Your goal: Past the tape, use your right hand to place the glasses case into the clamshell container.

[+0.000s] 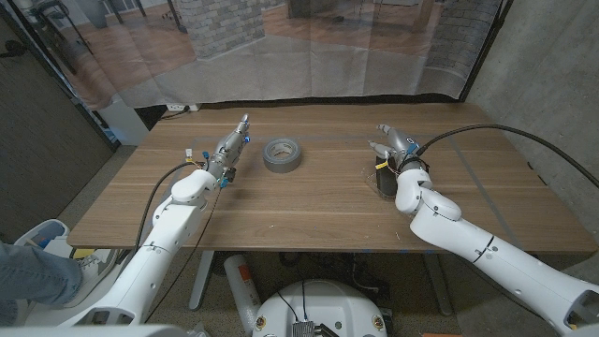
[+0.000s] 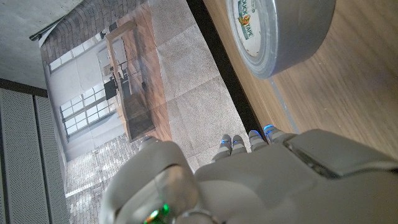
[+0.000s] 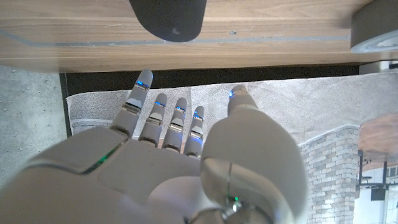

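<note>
Case (image 3: 168, 18) looks like it's already sitting in the clear clamshell container (image 1: 386, 181) just under the right hand (image 1: 393, 147), whose fingers are spread and holding nothing, so I'd guess it's the letting-go step and next it just backs off without bumping the tape (image 1: 282, 153).

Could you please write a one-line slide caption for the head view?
Both hands, left hand and right hand, hover open flanking the tape roll on the wooden table.

Wooden table (image 1: 309, 211), printed curtain (image 1: 309, 47) behind
</note>
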You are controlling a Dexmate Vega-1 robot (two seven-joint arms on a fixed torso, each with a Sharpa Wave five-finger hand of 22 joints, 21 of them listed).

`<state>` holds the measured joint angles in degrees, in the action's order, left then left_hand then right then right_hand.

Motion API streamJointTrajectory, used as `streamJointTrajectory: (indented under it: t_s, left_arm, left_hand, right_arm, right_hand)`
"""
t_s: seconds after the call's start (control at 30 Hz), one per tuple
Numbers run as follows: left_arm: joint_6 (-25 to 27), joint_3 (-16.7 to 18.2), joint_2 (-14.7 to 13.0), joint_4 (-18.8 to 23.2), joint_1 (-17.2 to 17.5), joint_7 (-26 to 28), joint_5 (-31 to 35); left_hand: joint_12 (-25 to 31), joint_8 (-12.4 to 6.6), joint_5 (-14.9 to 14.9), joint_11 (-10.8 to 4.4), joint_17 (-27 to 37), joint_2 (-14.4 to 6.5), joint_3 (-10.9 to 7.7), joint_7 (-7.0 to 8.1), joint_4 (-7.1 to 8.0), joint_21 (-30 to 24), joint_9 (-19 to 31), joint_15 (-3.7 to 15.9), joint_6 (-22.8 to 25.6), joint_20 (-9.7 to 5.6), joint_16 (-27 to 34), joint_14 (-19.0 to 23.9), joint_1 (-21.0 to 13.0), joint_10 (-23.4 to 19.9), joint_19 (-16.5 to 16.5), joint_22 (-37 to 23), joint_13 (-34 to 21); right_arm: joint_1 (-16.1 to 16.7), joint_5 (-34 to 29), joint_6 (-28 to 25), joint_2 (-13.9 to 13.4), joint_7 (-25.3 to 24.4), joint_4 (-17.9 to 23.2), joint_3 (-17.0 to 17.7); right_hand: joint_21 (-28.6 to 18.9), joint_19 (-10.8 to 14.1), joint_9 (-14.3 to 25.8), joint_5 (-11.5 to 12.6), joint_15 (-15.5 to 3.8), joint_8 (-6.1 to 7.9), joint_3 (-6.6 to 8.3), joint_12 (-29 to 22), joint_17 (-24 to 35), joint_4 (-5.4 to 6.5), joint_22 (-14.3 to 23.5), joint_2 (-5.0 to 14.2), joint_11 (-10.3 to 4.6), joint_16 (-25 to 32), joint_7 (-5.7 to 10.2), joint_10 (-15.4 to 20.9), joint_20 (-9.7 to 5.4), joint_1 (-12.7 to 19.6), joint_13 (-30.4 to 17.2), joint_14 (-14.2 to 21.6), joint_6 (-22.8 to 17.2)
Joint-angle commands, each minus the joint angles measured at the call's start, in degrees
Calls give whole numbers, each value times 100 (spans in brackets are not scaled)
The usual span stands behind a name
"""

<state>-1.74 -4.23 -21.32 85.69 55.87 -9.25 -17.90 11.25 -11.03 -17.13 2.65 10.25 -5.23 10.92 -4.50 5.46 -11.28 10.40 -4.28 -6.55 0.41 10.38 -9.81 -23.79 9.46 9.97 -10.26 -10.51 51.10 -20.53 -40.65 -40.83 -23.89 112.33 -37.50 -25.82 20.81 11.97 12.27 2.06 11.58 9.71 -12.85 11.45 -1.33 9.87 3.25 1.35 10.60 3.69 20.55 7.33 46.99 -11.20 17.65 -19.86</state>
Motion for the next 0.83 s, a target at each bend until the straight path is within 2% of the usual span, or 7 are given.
streamJointTrajectory:
  t_s: [0.03,0.07,0.27,0.47,0.83]
  left_arm:
    - [-47,-7,2,-20,2,-8,-7]
    - [-49,-4,-1,-14,7,-9,-8]
    - [-56,5,-9,5,21,0,-12]
    - [-59,10,-13,3,19,-8,-26]
    - [-53,3,-21,-28,-10,-36,-36]
  left_hand:
    - [24,-15,2,19,26,-32,53,-6,-13,-21,19,8,11,5,31,-264,-30,27,226,-19,-10]
    - [25,-14,3,20,26,-32,54,-3,-13,-21,19,22,8,5,29,-271,-31,25,228,-19,-10]
    - [24,-12,4,16,27,-36,58,-9,-14,-21,19,39,5,0,27,-280,-36,29,227,-19,-10]
    - [26,-11,5,17,28,-40,62,-9,-15,-20,19,42,2,-2,28,-281,-41,24,231,-18,-9]
    - [25,-10,9,14,29,-47,72,-6,-15,-20,19,45,0,3,31,-283,-49,26,234,-18,-9]
  right_arm:
    - [198,366,1224,-28,-246,-173,381]
    - [211,402,1357,-18,-274,-216,415]
    - [247,735,2092,23,-234,-459,625]
    - [256,1019,2573,119,-195,-672,785]
    - [272,1160,2739,205,-177,-775,881]
  right_hand:
    - [99,-98,9,-24,-55,27,-3,2,8,13,19,-13,-22,-9,1,2,-185,-72,-2,-51,-71]
    - [158,-197,7,-34,-68,26,-6,-2,3,13,19,-13,-13,-8,4,10,-273,-92,-2,-76,-71]
    - [295,-410,5,-67,-109,23,-32,-17,-5,47,23,0,-15,-7,13,45,-424,-199,0,-158,-71]
    - [355,-493,3,-82,-146,19,-40,-23,-5,77,27,30,-20,1,34,62,-419,-267,2,-186,-64]
    - [403,-537,2,-95,-162,19,-49,-26,-7,111,30,62,-78,26,46,74,-395,-343,4,-164,-65]
